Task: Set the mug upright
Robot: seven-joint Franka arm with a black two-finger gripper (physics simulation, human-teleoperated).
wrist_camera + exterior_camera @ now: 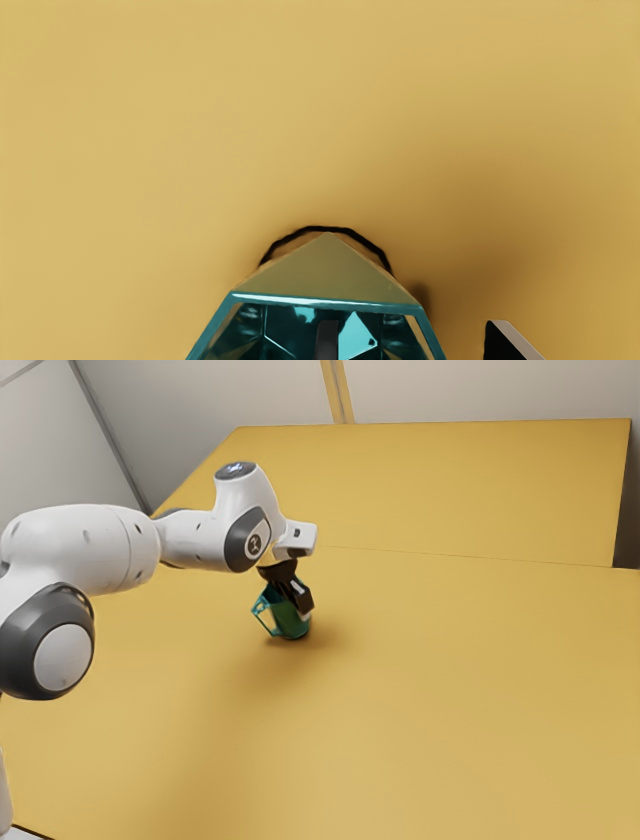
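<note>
Standing mouth-up on the worktop (450,690), the mug (292,624) looks upright or nearly so; whether its base sits flat, I cannot tell. The claw (414,332) straddles its wall, fingers apart. Righting seems achieved, bar perhaps some levelling.

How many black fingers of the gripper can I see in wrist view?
2. One finger shows against the open mouth of the faceted teal mug; the other finger is outside the mug's rim, over the smooth yellow table. None is wholly hidden.
</note>
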